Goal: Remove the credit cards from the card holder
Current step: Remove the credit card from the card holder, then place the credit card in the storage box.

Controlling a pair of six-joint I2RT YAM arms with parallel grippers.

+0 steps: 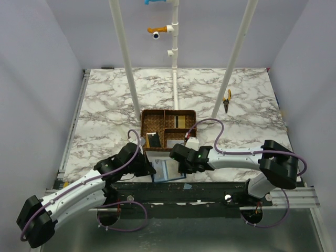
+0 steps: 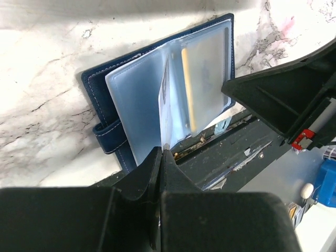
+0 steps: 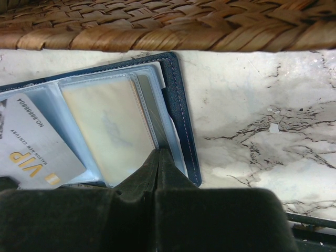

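Observation:
The navy card holder [image 1: 167, 171] lies open at the table's near edge, between both grippers. My left gripper [image 2: 161, 150] is shut on a silver VIP card, which stands up out of the card holder [image 2: 136, 100]; a gold card edge [image 2: 188, 89] shows in the pocket behind it. My right gripper [image 3: 159, 153] is shut on the lower edge of the sleeves of the card holder [image 3: 181, 121], beside a tan card [image 3: 113, 131] in its pocket. The silver VIP card [image 3: 31, 152] sticks out at the left. In the top view, left gripper [image 1: 150, 168] and right gripper [image 1: 181, 167] flank the holder.
The brown wicker divided tray [image 1: 152, 113] stands just behind the holder, with a dark card [image 1: 154, 139] and a gold card [image 1: 180, 122] in its compartments; its woven wall [image 3: 157, 21] fills the top of the right wrist view. Pliers [image 1: 227, 101] lie at the far right. White poles [image 1: 125, 58] rise behind the tray.

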